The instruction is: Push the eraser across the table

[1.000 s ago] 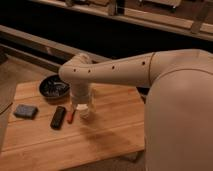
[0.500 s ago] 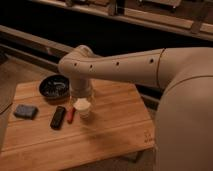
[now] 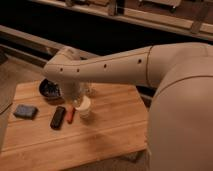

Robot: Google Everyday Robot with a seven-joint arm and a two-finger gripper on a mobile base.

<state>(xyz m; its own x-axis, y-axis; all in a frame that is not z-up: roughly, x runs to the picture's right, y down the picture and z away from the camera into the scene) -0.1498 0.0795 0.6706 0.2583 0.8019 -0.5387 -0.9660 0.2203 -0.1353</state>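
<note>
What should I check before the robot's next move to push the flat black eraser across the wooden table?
1. Gripper shut for pushing: ok.
2. Flat black oblong eraser lies flat on the honey-coloured wooden table, in view: ok.
3. Gripper touches the eraser: not ok, it stands apart.
4. Way from gripper to eraser free: not ok, a thin red pen lies between them.
5. Blue-grey squarish pad and dark round bowl apart from the eraser: ok.

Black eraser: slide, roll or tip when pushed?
Eraser lies flat and low on the table, so it should slide, not roll or tip. Long bar: an off-centre push would probably spin it. Shut gripper hangs beyond the red pen.
</note>
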